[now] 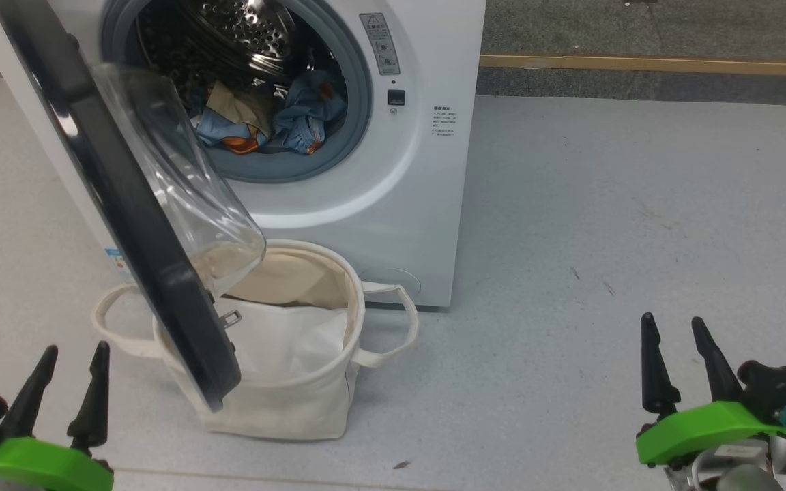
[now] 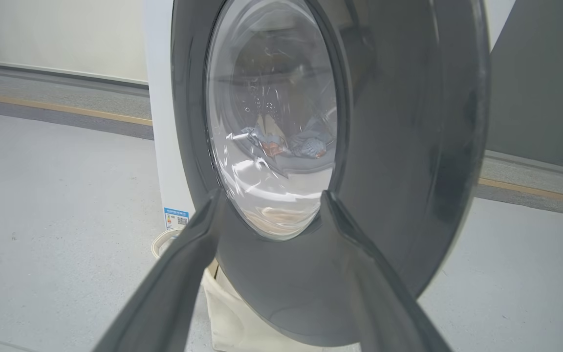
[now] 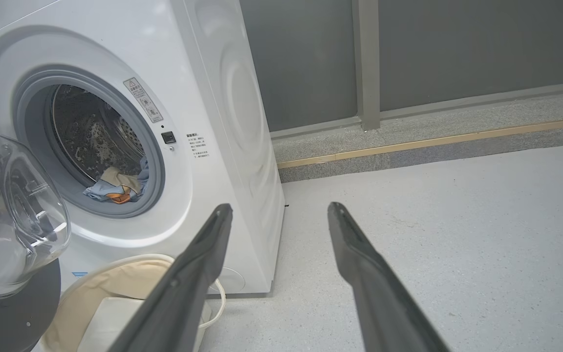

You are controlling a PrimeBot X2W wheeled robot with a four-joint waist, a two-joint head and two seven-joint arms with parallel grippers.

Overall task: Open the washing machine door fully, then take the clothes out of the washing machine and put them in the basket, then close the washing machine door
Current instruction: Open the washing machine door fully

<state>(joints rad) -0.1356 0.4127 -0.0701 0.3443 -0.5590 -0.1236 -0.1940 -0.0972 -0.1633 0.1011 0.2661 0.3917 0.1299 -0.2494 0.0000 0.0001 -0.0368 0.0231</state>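
Washing machine door [image 1: 130, 225] stands partway open, hinged on the left. In the head view its black rim is edge-on and runs toward the near left. Its clear glass bowl [image 1: 181, 184] bulges to the right, toward the machine. Clothes [image 1: 263, 119] lie heaped in the bottom of the drum mouth [image 1: 359, 88]: light blue fabric, a beige piece, touches of orange. Washing machine [image 1: 406, 204] sits at the far left of the grey floor [image 1: 604, 225]. Basket [image 1: 297, 409] stands on the floor just near of the machine, under the drum mouth, with the door's lower edge overlapping its left side and a white sheet [image 1: 290, 341] inside it. Left gripper [image 1: 76, 348] at the near left, fingers apart, holding nothing, clear of the door's near edge. Right gripper [image 1: 672, 319] at the near right, well apart from the machine, fingers likewise spread and empty.
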